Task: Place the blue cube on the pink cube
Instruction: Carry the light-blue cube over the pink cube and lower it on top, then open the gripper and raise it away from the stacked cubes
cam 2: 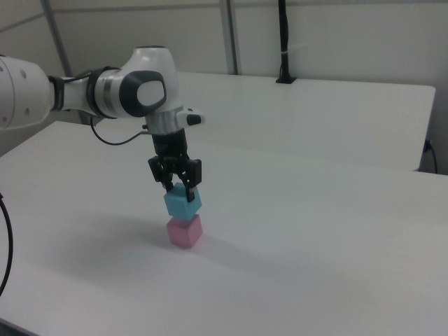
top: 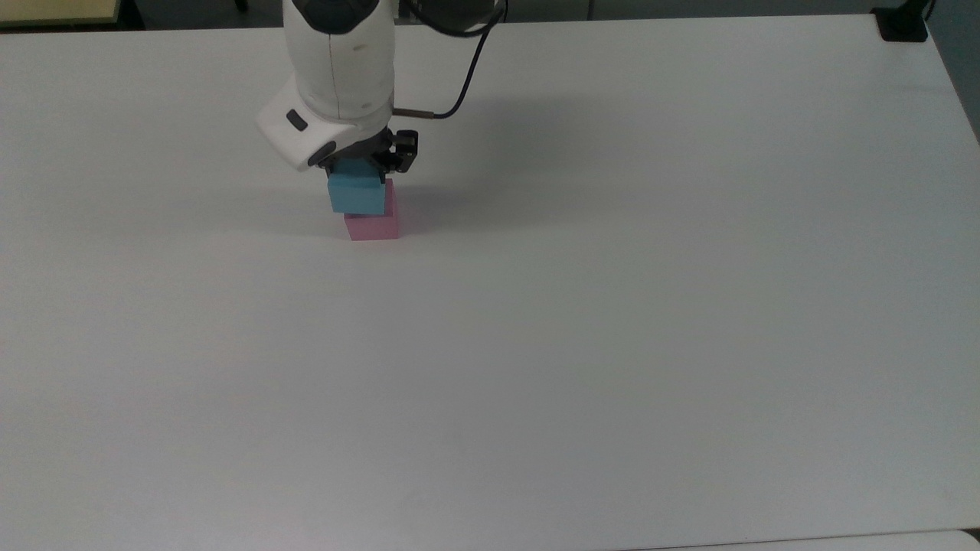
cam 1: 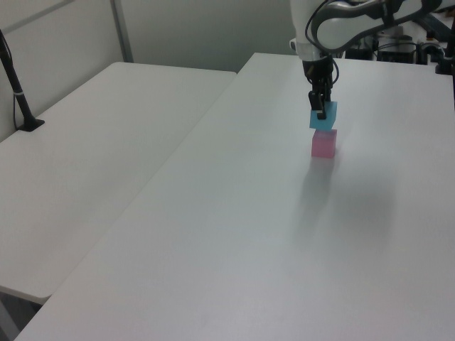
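Toward the eleven o'clock part of the top view, the hand (top: 360, 170) is clamped on the blue cube (top: 356, 195), its dark fingers (cam 2: 191, 183) pressed against opposite faces. The blue cube hangs directly over the pink cube (top: 373, 223); in the right view it (cam 2: 183, 201) sits a little tilted and turned relative to the pink cube (cam 2: 184, 231) beneath, with a thin gap between them, so the two look close but apart, though contact at one edge cannot be ruled out. In the left view the blue cube (cam 1: 323, 115) is above the pink cube (cam 1: 323, 143) at about one o'clock in the picture, again with a narrow gap.

The pink cube rests flat on the table (top: 582, 321), a broad white matte surface that carries the cubes alone. A soft shadow of the arm falls on the table at three o'clock from the cubes in the top view. A thin dark cable (top: 459, 84) loops from the white wrist of the arm (top: 341, 61).

A second white table (cam 1: 85, 170) stands alongside at nine o'clock in the left view, with a black post (cam 1: 18, 92) clamped near its far edge. In the right view a similar black post (cam 2: 283, 42) stands at twelve o'clock against pale wall panels (cam 2: 350, 38), with the second white table (cam 2: 329, 119) behind the arm.
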